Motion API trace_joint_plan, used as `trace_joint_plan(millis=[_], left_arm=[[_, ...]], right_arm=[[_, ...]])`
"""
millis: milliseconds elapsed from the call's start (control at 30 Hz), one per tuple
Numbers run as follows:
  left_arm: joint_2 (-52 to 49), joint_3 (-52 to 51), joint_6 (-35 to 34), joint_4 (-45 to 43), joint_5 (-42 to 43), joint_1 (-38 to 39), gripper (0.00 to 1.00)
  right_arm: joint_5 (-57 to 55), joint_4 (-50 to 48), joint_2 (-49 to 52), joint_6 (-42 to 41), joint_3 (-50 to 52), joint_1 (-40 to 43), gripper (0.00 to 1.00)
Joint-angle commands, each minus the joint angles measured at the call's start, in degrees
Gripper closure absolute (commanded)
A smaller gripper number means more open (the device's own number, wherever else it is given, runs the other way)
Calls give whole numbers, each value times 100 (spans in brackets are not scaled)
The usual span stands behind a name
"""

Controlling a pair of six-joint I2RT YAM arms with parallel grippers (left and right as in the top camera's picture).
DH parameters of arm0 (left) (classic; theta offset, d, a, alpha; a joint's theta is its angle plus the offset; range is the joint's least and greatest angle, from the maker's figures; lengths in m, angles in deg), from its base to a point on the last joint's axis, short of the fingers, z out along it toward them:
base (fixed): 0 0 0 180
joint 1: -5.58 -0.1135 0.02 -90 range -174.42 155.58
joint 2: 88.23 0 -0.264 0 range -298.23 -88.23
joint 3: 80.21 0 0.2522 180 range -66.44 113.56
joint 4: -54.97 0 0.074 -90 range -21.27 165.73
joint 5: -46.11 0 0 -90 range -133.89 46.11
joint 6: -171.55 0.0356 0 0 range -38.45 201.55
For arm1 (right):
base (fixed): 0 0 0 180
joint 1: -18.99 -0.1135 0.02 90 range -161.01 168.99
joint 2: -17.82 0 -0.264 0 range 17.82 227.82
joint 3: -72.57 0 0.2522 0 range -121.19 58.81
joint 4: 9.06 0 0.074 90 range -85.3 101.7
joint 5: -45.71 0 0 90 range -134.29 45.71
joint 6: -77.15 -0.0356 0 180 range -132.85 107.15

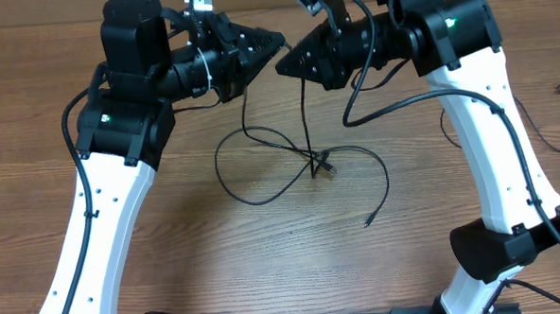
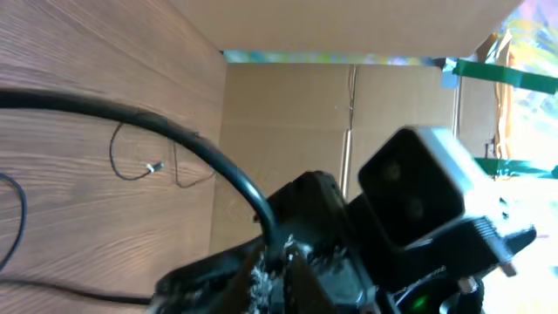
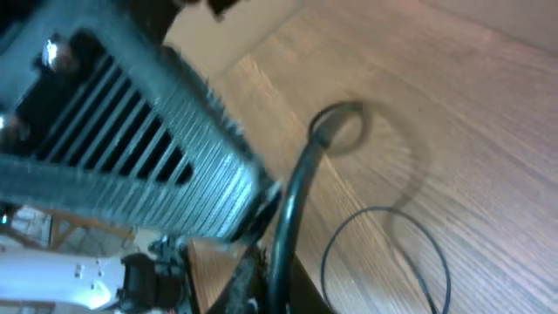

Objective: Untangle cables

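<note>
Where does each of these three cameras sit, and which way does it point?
Overhead: above the table, looking straight down on cables, left arm and right arm.
Left wrist: on left arm, facing along the table to a cardboard wall; black robot parts below.
Right wrist: on right arm, angled down at the table; ribbed housing at left.
All share table and cables.

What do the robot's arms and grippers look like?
Both the left arm and the right arm have white links and black joint housings, each with a small green light. Along them run thick black wires. The left gripper and the right gripper are black and taper to a point.
</note>
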Motion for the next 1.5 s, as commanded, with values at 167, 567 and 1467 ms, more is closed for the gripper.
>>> trace_joint_plan(millis=[167, 567, 1467], left_arm=[[13, 127, 651, 181, -101, 13, 51], [13, 127, 2903, 1784, -1309, 11, 27], [-120, 83, 3342, 2177, -1467, 13, 25]], right_arm=[[-179, -1054, -319, -2037, -450, 586, 96], [-361, -2052, -457, -4546, -2144, 2981, 96], [-1436, -1473, 1084, -4524, -1047, 7018, 22]])
